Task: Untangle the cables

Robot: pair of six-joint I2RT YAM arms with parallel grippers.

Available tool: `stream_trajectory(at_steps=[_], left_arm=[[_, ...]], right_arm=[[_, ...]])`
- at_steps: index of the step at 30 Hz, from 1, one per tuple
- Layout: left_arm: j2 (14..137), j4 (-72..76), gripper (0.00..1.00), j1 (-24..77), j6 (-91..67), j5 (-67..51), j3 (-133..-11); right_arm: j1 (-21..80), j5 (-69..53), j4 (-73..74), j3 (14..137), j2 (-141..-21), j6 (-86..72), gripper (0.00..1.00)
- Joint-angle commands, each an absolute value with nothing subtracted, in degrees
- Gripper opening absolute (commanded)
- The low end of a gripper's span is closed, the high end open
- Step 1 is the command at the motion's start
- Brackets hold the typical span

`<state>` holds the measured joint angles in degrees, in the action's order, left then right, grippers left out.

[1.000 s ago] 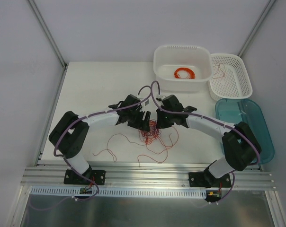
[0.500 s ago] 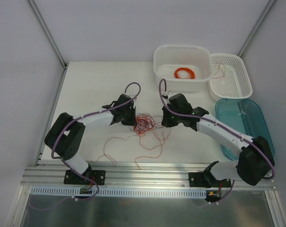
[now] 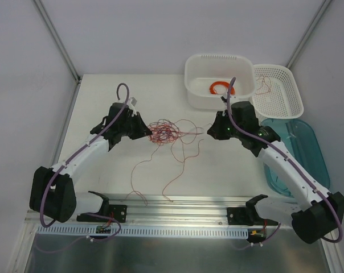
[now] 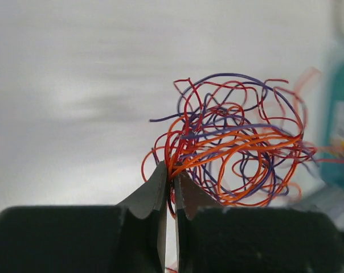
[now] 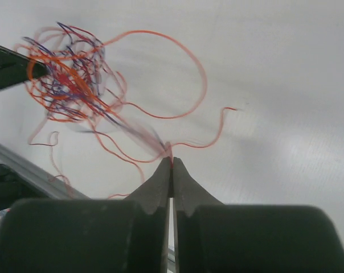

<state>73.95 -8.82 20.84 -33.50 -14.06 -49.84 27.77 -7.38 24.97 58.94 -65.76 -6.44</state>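
Note:
The cables (image 3: pixel 167 132) are a scribbly knot of hair-thin red, orange and dark wires, hanging stretched between my two grippers above the white table (image 3: pixel 103 96). My left gripper (image 3: pixel 146 132) is shut on the knot's left side; in the left wrist view (image 4: pixel 171 170) several orange and red strands (image 4: pixel 234 145) come out of its tips. My right gripper (image 3: pixel 211 131) is shut on a few strands at the right; in the right wrist view (image 5: pixel 171 161) thin wires run from its tips back to the cables (image 5: pixel 69 79). Loose curly ends (image 3: pixel 177 170) trail down to the table.
A white tub (image 3: pixel 195 85) at the back right holds a neat orange ring coil (image 3: pixel 222 87). Beside it is a white mesh basket (image 3: pixel 286 108) with a few thin wires. A teal tray (image 3: pixel 314 153) lies at the right edge. A metal rail (image 3: pixel 177 213) runs along the front.
Both grippers lifted and pulled apart, left going left and back, right going right and back. The left one closed on the knot. The knot rose and spread between them.

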Motion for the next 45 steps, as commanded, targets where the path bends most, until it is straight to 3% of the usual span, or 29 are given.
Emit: stream_trajectory(at_steps=[1, 6, 10, 11, 15, 26, 45], left_arm=[[71.99, -21.27, 0.0, 8.89, -31.64, 0.46, -49.57], [71.54, -20.39, 0.0, 11.41, -34.27, -14.66, -51.77], [72.16, -19.16, 0.0, 18.79, -36.91, -12.4, -51.86], [72.51, -18.81, 0.0, 19.68, -38.31, -12.22, -51.77], [74.61, -18.11, 0.0, 22.58, -41.74, -12.04, -51.77], [74.27, -17.67, 0.0, 26.8, -44.82, -9.14, -52.21], [70.75, -17.05, 0.0, 27.07, -45.35, -8.35, -49.83]], right_arm=[[21.71, 1.5, 37.79, 63.89, -59.59, -2.64, 0.01], [21.88, -6.05, 37.53, 65.31, -62.92, -3.15, 0.01], [26.7, -8.18, 32.88, 62.14, -64.6, -7.29, 0.3], [29.94, -8.09, 31.57, 61.79, -64.95, -7.99, 0.44], [36.29, -3.61, 28.57, 61.79, -67.41, -11.15, 0.62], [48.68, -9.67, 8.01, 57.83, -76.27, -24.95, 0.63], [53.26, -10.37, 2.73, 58.8, -92.89, -33.75, 0.49]])
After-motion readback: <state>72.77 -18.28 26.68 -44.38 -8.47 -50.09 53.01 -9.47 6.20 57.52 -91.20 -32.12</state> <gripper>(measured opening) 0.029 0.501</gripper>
